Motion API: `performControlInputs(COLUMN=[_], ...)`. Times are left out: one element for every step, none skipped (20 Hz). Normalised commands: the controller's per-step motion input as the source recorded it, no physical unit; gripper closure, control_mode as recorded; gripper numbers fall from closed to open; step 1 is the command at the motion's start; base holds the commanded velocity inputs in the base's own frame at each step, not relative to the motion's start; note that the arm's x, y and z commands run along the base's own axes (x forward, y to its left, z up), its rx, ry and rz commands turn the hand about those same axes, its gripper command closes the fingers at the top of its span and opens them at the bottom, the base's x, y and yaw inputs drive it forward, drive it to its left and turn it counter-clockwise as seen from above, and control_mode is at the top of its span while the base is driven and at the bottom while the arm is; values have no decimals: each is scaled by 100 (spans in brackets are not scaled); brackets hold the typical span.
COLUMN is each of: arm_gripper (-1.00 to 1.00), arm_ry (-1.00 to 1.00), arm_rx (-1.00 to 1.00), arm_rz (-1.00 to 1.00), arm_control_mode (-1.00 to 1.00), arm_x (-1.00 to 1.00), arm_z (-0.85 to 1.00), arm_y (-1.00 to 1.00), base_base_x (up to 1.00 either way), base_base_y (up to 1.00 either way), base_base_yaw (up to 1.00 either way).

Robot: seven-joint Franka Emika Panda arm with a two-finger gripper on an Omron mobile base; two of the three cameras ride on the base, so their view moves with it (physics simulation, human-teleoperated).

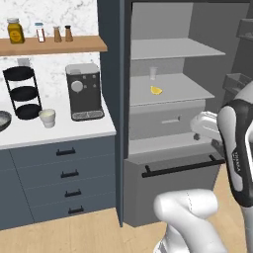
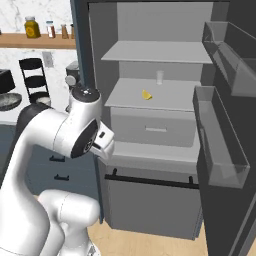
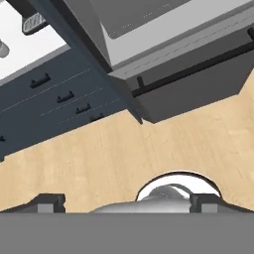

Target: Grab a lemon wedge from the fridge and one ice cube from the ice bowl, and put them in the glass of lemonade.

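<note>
Left base view first: the fridge (image 1: 163,99) stands wide open, and the lemon wedge (image 1: 156,90) sits on the middle shelf (image 1: 188,91), toward its left front edge. A small clear glass (image 1: 153,73) stands behind it, near the back of that same shelf. Over on the white counter (image 1: 59,129), the cup of lemonade (image 1: 47,118) is near the front edge, between the black tiered rack (image 1: 22,92) and the coffee machine (image 1: 84,92). The ice bowl (image 1: 3,120) pokes in at the far left edge of the counter. The wooden wall shelf (image 1: 52,45) above carries a few jars.

Right base view: same fridge (image 2: 150,115), with the lemon wedge (image 2: 146,94) around the middle of its shelf (image 2: 150,97) and the clear glass (image 2: 160,77) behind it. The door (image 2: 225,130) swings out on the right with its see-through bins. The ice bowl (image 2: 7,101) is at the left edge, in clear view beside the arm.

Hand view: the gripper (image 3: 128,203) points down at the wooden floor (image 3: 99,154), fingers spread wide apart with nothing between them. The fridge's bottom drawer (image 3: 193,79) and the blue-grey drawers (image 3: 54,99) run along the top.
</note>
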Motion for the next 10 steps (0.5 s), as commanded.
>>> performControlInputs(arm_gripper=[-100,-100,-100,-100,-100,-100,-100,-100,-100,-100], arm_ry=[0,0,0,0,0,0,0,0,-3,-12], arm_rx=[0,0,0,0,0,0,-3,-7,-9,-6], arm_rz=[0,0,0,0,0,0,0,0,0,0], arm_control_mode=[-100,-100,-100,-100,-100,-100,-100,-100,-100,-100], arm_x=[0,0,0,0,0,0,0,0,0,0], arm_z=[0,0,0,0,0,0,0,0,0,0], arm_y=[0,0,0,0,0,0,1,11,11,1], base_base_x=[0,0,0,0,0,0,0,0,0,0], base_base_y=[0,0,0,0,0,0,0,0,0,0], base_base_yaw=[0,0,0,0,0,0,0,0,0,0])
